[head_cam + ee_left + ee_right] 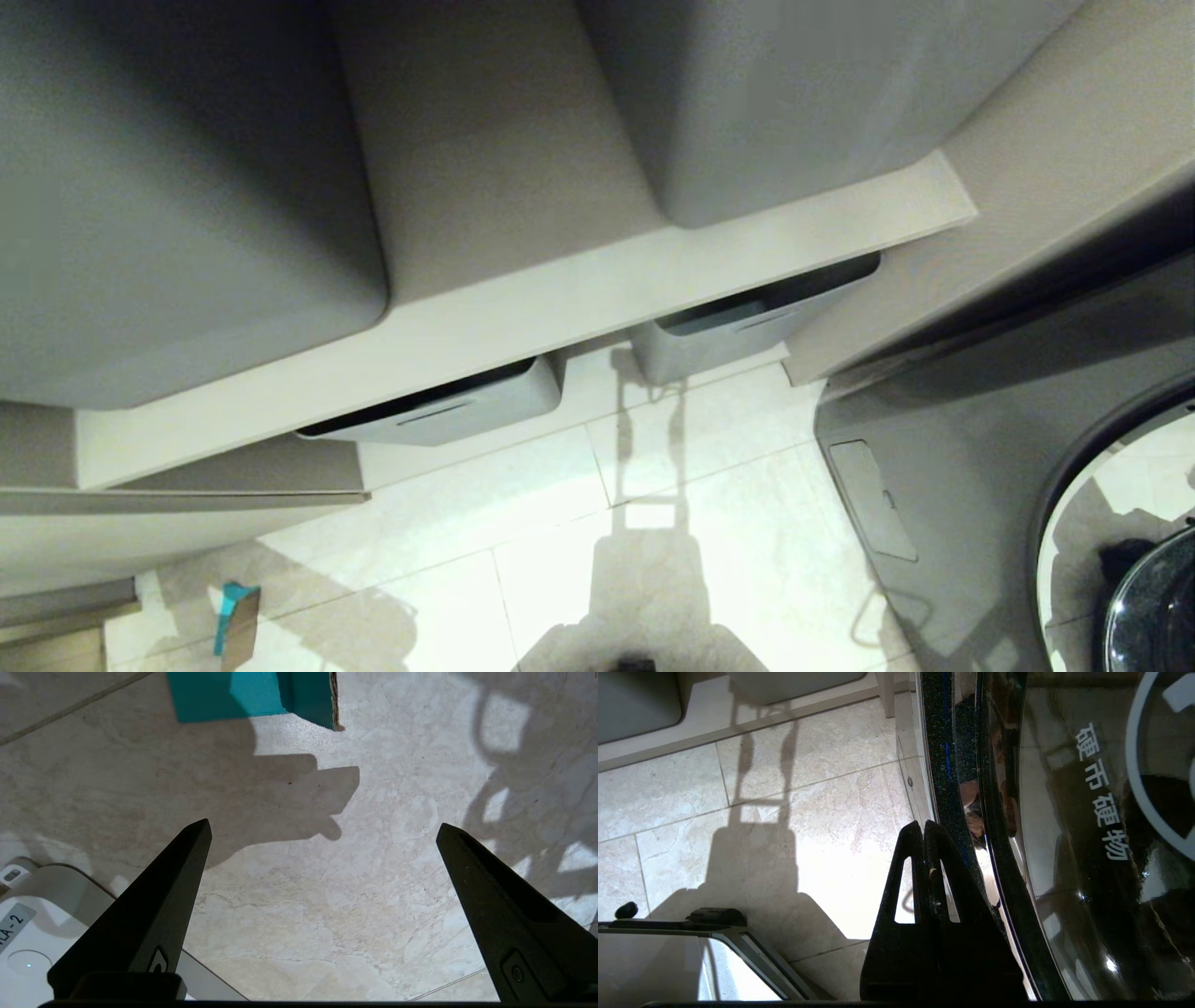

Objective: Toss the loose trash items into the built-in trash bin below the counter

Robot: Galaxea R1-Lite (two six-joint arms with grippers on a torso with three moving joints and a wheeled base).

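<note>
While left gripper (322,830) hangs spread wide, empty, over floor (327,905), teal cardboard piece (254,695) lies ahead beyond fingertips, apart. Right gripper (923,828) pressed together, parked farther off.

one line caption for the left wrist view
Left gripper open above the pale tiled floor, a teal cardboard piece just ahead.

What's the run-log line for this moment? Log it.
left gripper: open, above floor | teal cardboard piece: on floor, ahead | right gripper: shut, parked

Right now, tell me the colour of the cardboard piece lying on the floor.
Teal cardboard piece, clearest in left wrist view.
</note>
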